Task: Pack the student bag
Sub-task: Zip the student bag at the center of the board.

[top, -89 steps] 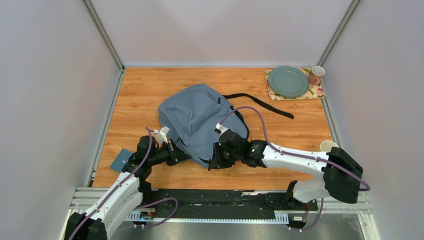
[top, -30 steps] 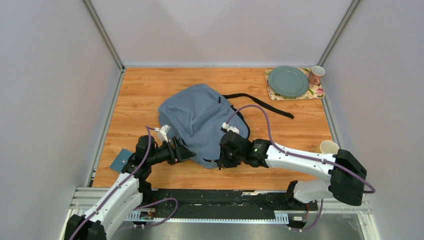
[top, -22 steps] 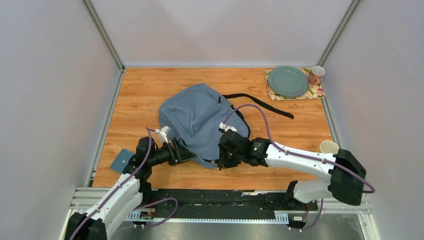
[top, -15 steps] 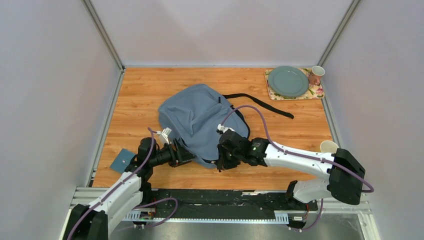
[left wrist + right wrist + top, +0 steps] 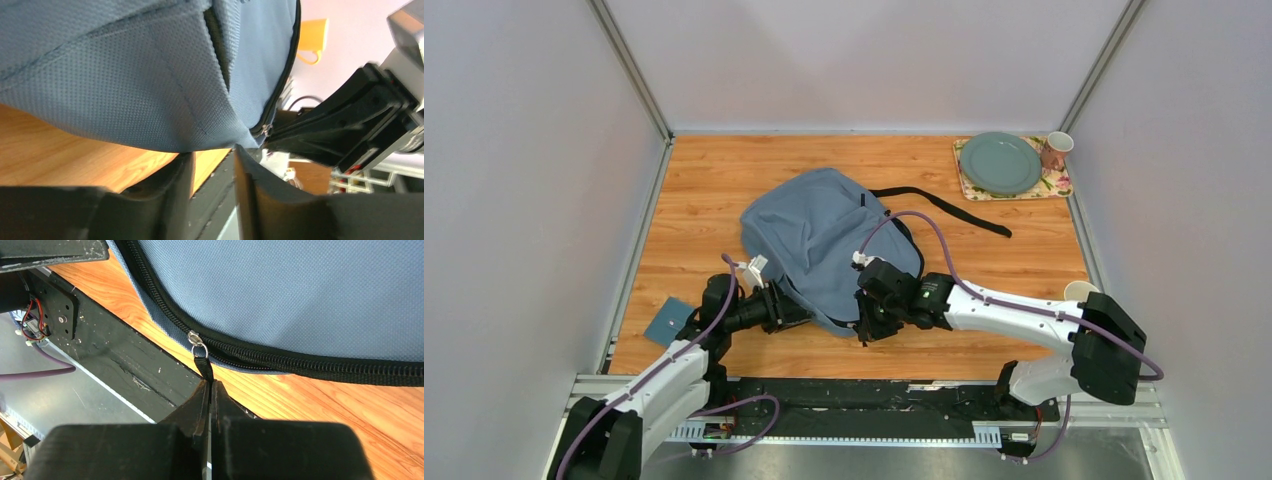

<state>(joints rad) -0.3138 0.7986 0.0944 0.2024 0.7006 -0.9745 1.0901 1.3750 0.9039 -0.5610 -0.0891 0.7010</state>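
Student bag (image 5: 819, 240) lay flat | right gripper (image 5: 209, 385) pinched zip pull (image 5: 202, 362) | left gripper (image 5: 212, 152) jaws narrowly apart at hem (image 5: 165, 142), grip unclear | best drawn steadily along zip (image 5: 300, 362), hem taut

Soft, even light is falling from above in the overhead view, leaving the table (image 5: 724, 180) bright and casting only faint, short shadows under the arms and the student bag (image 5: 814, 240). The pale walls (image 5: 524, 200) are taking on a slight lilac cast and leaning outward towards the frame's edges. In the left wrist view the background at upper right is washing out to near white, a yellow shape (image 5: 312, 37) is blurring, and the left gripper (image 5: 212, 155) is showing as a dark, soft mass. In the right wrist view the bag's weave and the zip pull (image 5: 202, 362) are reading crisply, while the right gripper (image 5: 210, 385), close to the lens, is smearing out of focus.
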